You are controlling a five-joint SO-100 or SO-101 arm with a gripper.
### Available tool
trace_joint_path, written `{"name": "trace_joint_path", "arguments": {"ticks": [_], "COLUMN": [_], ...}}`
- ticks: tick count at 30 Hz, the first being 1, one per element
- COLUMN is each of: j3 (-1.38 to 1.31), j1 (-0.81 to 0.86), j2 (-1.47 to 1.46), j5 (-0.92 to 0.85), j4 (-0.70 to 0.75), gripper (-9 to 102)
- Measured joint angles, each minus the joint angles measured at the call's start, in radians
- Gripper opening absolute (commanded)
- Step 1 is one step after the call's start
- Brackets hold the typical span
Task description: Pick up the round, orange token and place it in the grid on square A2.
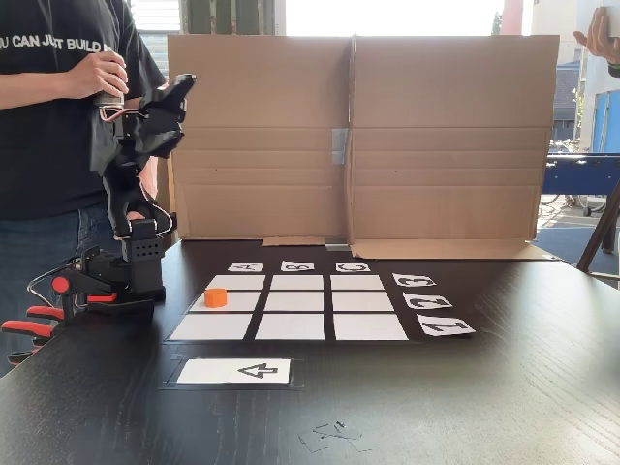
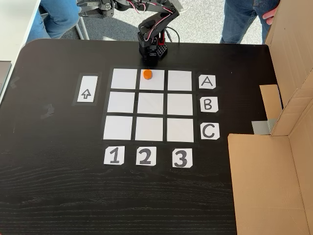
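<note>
The tool (image 1: 182,85) stands high in the upper left of a fixed view, folded back above the arm's base and well apart from the grid; its fingers look close together and hold nothing, but the dark shapes run into each other and I cannot tell surely how wide the gap is. In the other fixed view the tool (image 2: 83,11) lies at the top edge of the frame, pointing to the left. A person's hand (image 1: 97,75) grips a small cylinder just beside the arm's upper part. The arm's base (image 1: 136,262) sits on the black bench (image 1: 484,387), in the left middle of the frame, with orange-handled clamps (image 1: 34,325) beside it at the left edge. The round, orange token (image 1: 215,297) rests on square A2 (image 1: 229,301), toward that cell's left part in this view. From above, the token (image 2: 147,74) lies in the upper part of the same cell (image 2: 151,83), the middle one of the top row, in line with the label A (image 2: 207,82) at the right and the label 2 (image 2: 145,156) below. The grid (image 2: 121,128) fills the middle of the frame. The white card with a black arrow (image 2: 86,93) lies to its left, apart from it. A cardboard screen (image 1: 446,136) stands behind the grid in the upper half of the frame.
</note>
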Motion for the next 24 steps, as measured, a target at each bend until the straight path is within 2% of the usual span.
{"name": "trace_joint_path", "arguments": {"ticks": [7, 17, 24], "j3": [0.097, 0.529, 0.749], "j1": [0.255, 0.430, 0.488], "j2": [0.069, 0.354, 0.526], "j5": [0.169, 0.236, 0.236], "j4": [-0.006, -0.012, -0.012], "gripper": [-1, -1, -1]}}
